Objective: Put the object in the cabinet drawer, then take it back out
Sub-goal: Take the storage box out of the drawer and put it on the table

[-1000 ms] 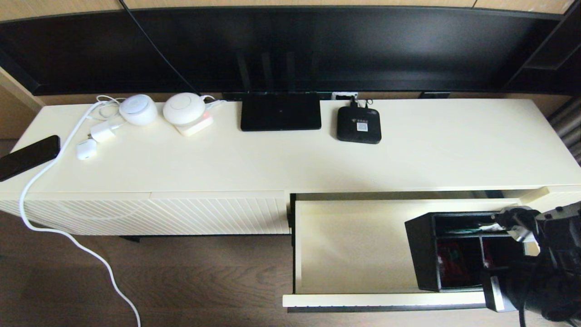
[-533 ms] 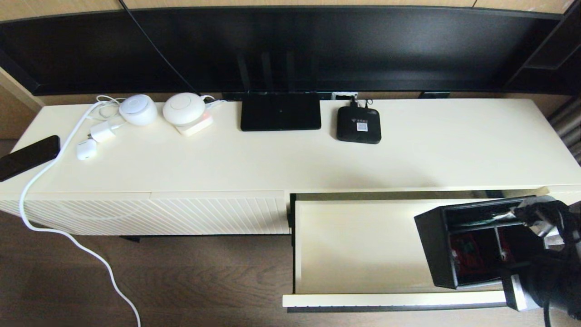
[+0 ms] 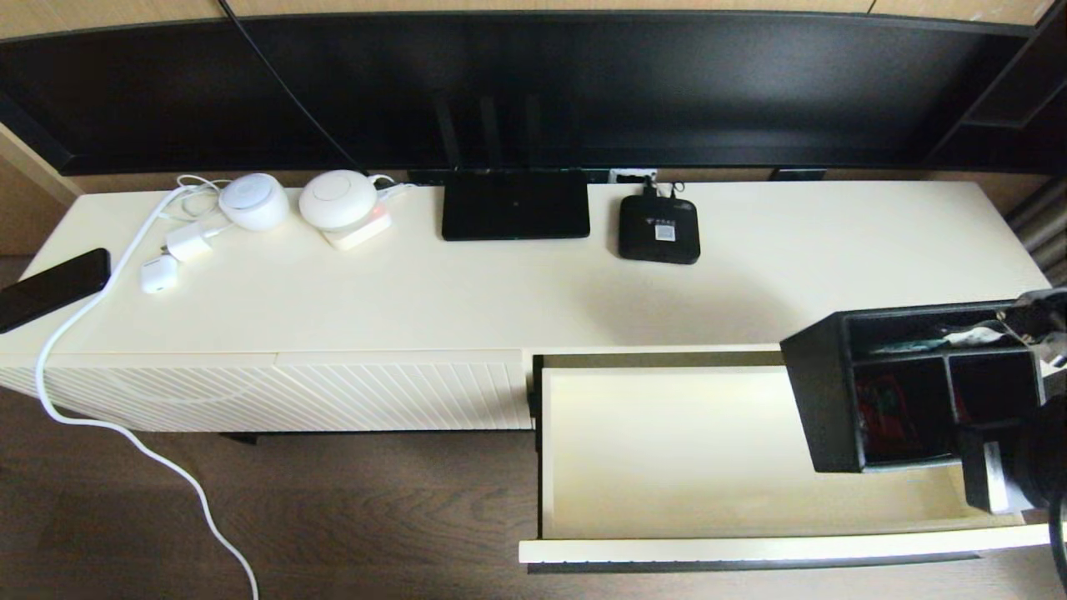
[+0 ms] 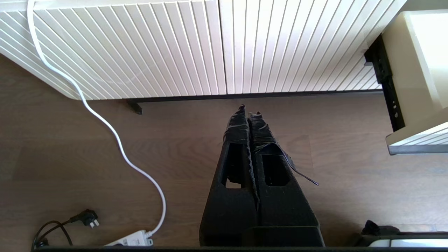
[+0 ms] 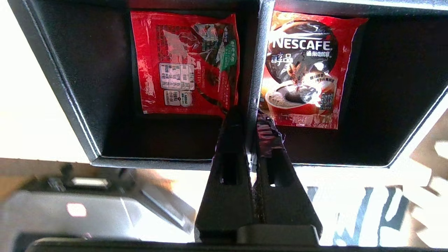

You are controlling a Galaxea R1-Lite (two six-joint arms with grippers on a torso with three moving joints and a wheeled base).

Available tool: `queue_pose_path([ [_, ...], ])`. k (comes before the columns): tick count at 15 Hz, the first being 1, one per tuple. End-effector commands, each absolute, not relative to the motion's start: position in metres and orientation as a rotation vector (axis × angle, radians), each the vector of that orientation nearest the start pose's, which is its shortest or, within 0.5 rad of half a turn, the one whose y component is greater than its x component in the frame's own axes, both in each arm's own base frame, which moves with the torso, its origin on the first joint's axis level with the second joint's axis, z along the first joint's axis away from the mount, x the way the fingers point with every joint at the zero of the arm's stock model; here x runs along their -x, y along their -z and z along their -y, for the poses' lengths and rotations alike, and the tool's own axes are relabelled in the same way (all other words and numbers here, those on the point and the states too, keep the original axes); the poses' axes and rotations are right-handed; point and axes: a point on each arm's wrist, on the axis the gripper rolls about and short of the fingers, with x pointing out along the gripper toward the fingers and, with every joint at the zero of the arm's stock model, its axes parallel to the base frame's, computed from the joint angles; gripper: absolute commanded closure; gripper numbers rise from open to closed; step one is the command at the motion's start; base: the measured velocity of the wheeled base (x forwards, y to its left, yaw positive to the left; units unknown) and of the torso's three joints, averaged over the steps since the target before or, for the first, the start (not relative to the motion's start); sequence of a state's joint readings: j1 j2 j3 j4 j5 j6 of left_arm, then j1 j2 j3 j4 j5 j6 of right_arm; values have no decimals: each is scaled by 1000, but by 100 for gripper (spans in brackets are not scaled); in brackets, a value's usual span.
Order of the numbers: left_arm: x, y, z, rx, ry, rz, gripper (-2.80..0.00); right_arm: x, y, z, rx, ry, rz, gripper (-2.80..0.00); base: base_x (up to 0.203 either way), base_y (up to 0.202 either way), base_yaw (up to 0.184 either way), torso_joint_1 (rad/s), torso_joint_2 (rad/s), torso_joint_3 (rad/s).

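Observation:
The black organizer box (image 3: 834,400) hangs in the air above the right end of the open cabinet drawer (image 3: 667,450), overlapping the cabinet top's front edge. My right gripper (image 5: 249,117) is shut on the box's divider wall between its two small compartments. A red packet (image 5: 185,63) lies in one, a red coffee packet (image 5: 302,70) in the other. A white-teal packet (image 3: 950,339) shows in the long compartment. The drawer's cream interior is bare. My left gripper (image 4: 248,112) is shut and holds nothing, parked low over the floor in front of the cabinet.
On the cabinet top stand a flat black router (image 3: 515,204), a small black set-top box (image 3: 658,229), two white round devices (image 3: 254,200), chargers and a phone (image 3: 50,287). A white cable (image 3: 83,417) trails to the floor past the diagonal-ribbed panel (image 3: 275,396).
My right gripper has lifted the organizer box up out of the drawer and carried it slightly right and towards the cabinet top. The left arm has not moved.

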State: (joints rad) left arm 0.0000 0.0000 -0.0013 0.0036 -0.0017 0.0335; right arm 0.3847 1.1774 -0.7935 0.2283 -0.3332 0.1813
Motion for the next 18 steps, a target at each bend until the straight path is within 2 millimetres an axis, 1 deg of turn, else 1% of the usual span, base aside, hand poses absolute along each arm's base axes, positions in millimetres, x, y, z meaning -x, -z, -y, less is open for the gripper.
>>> queue_pose_path([
  [1, 23, -75, 0, -34, 2, -3, 0, -160, -233, -57, 30, 3, -559, 0, 0, 0, 0, 0, 0, 0],
  [3, 23, -75, 0, -34, 2, -3, 0, -177, -242, -63, 9, 7, -543, 0, 0, 0, 0, 0, 0, 0],
  [5, 23, -75, 0, -34, 2, -4, 0, -201, -250, -68, -21, 35, -537, 0, 0, 0, 0, 0, 0, 0],
  [7, 23, -75, 0, -34, 2, -4, 0, -225, -254, -70, -39, 64, -532, 0, 0, 0, 0, 0, 0, 0],
  [10, 23, -76, 0, -34, 2, -4, 0, -256, -257, -77, -43, 82, -525, 0, 0, 0, 0, 0, 0, 0],
  [14, 23, -75, 0, -34, 2, -4, 0, -288, -251, -86, -31, 79, -476, 0, 0, 0, 0, 0, 0, 0],
  [18, 23, -75, 0, -34, 2, -4, 0, -307, -245, -80, -28, 109, -472, 0, 0, 0, 0, 0, 0, 0],
])
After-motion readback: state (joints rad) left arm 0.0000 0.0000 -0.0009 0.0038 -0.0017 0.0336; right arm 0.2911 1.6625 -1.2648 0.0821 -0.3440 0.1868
